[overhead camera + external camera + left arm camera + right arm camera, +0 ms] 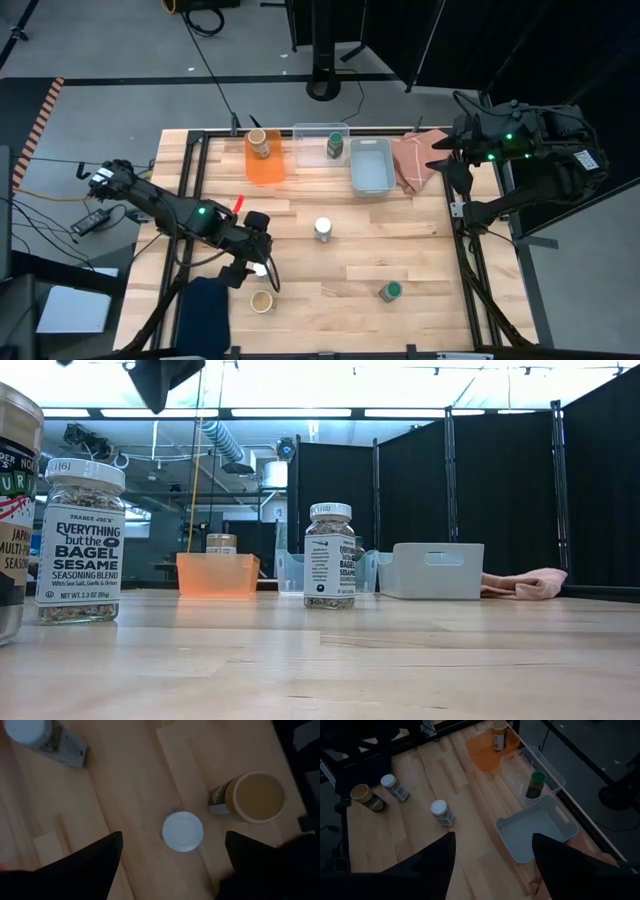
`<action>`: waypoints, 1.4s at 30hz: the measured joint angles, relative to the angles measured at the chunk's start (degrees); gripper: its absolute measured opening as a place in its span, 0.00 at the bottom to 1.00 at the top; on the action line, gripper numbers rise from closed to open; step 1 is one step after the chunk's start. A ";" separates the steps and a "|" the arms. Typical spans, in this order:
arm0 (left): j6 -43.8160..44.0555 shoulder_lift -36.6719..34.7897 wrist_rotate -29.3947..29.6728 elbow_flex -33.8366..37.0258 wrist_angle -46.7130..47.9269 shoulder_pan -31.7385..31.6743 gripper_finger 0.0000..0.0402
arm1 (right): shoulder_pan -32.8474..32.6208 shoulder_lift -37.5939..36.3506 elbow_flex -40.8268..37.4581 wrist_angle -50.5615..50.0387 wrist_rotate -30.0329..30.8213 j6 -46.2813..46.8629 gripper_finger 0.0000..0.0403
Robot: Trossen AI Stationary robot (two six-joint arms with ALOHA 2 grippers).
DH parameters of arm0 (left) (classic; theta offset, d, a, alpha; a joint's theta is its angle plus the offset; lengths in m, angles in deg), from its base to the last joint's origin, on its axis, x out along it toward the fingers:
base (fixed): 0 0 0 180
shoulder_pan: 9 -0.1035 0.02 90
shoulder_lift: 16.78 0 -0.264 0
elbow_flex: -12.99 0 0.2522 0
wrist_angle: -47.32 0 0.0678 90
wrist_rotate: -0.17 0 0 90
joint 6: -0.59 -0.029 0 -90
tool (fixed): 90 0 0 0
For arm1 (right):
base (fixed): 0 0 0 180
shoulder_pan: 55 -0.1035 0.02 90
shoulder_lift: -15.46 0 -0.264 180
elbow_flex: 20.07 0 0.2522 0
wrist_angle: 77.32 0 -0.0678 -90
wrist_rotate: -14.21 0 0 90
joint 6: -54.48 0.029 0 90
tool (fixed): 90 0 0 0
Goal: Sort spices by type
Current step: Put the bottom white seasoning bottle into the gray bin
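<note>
Two jars are already binned; the left gripper (170, 852), fingers apart, hovers over a white-lidded jar (183, 831). Next: descend, straddle it, close. Right gripper (492, 857) waits, fingers apart, near the pale-blue bin (540, 827).

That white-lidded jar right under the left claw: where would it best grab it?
Probably around the body just under the white lid, coming straight down. The jar stands upright, and the left gripper already hangs open above it with a finger on each side; the tan-lidded jar stands beside it, apart.

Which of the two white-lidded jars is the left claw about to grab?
The white-lidded jar right below the open left gripper, near the table's front edge beside the tan-lidded jar. The other white-lidded jar stands alone mid-table.
</note>
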 joint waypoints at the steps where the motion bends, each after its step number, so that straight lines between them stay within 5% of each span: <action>1: 0.00 0.06 -0.12 0.83 -0.36 0.06 0.90 | 0.00 0.00 0.00 0.00 -0.02 0.16 0.67; 42: -1.44 0.05 -4.58 26.08 -28.12 0.35 0.90 | 0.01 0.00 0.00 0.00 0.00 0.78 0.66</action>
